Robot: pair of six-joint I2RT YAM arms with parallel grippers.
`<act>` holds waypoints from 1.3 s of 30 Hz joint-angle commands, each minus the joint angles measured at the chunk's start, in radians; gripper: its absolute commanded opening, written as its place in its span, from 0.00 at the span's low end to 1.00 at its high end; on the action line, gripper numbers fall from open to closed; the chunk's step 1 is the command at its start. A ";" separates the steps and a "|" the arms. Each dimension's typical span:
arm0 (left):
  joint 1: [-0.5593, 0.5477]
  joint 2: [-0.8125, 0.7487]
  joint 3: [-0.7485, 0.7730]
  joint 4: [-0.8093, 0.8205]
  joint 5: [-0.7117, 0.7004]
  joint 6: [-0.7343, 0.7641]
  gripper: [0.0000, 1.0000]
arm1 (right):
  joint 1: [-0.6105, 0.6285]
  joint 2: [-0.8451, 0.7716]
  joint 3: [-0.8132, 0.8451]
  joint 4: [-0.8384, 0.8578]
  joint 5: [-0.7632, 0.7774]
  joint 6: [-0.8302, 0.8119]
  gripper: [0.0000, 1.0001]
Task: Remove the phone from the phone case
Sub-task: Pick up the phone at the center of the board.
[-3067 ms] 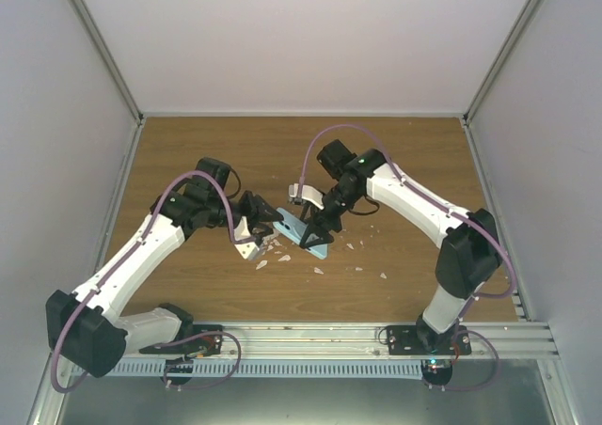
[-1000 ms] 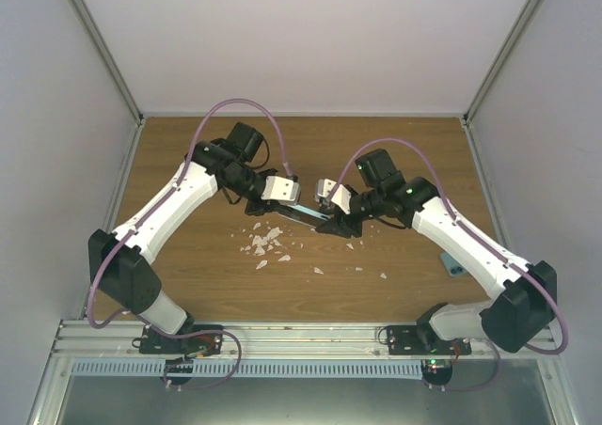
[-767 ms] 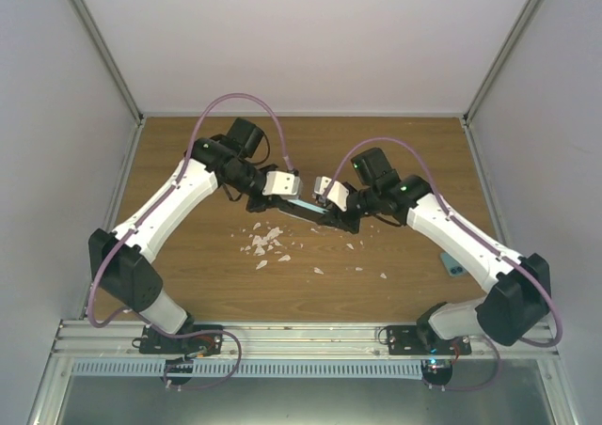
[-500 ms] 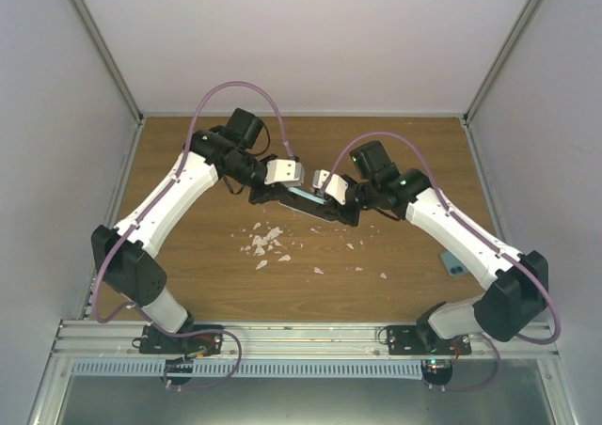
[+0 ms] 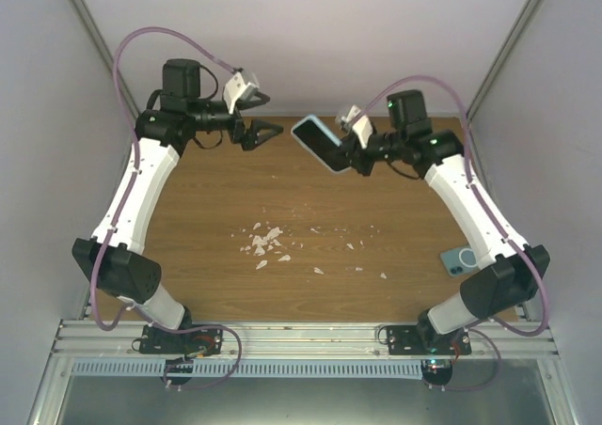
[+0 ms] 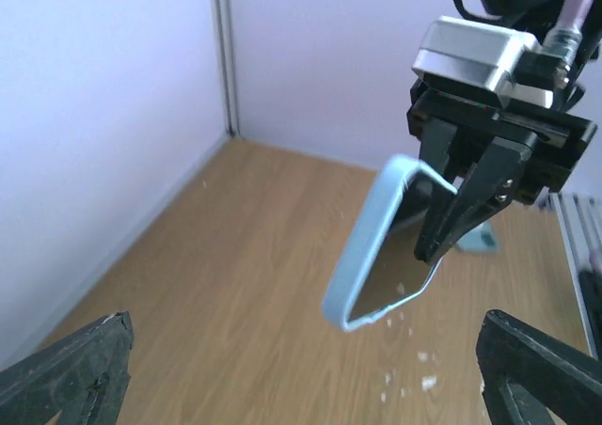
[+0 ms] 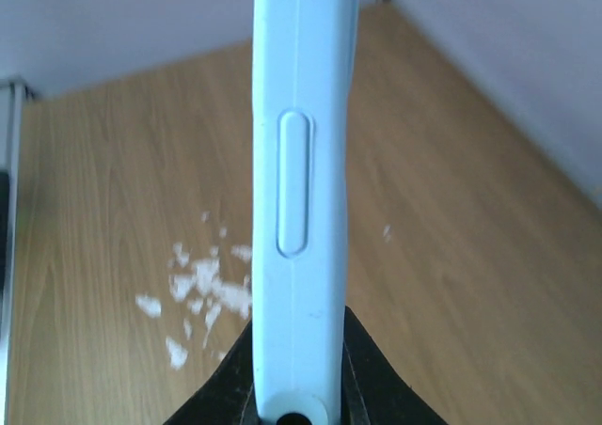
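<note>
Aloft, right fingers (image 6: 450, 220) pinch one cased phone (image 5: 318, 143) (left fingers (image 6: 66, 380) gape).

Left gripper (image 5: 266, 132) and right gripper (image 5: 350, 156) are held raised, facing.
Left is spread wide; right is clamped shut.

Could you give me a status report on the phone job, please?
Left gripper open, empty. Right gripper shut on the phone case, held in the air, phone seemingly inside. Cased phone between them; white scraps on the table.
</note>
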 commanded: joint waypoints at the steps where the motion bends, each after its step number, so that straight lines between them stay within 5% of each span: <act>1: 0.009 -0.057 0.036 0.284 0.039 -0.363 0.99 | -0.080 0.010 0.148 0.097 -0.236 0.159 0.03; 11: 0.067 -0.057 -0.070 0.674 0.206 -0.869 0.99 | -0.181 0.005 0.167 0.527 -0.454 0.587 0.03; 17: 0.037 -0.122 -0.223 0.933 0.135 -1.028 0.99 | -0.183 0.006 0.080 0.825 -0.490 0.889 0.03; 27: -0.134 -0.142 -0.358 1.052 0.079 -1.123 0.97 | -0.182 -0.029 -0.129 1.286 -0.487 1.363 0.03; 39: -0.260 -0.119 -0.457 1.142 0.015 -1.236 0.82 | -0.158 -0.046 -0.196 1.532 -0.432 1.588 0.04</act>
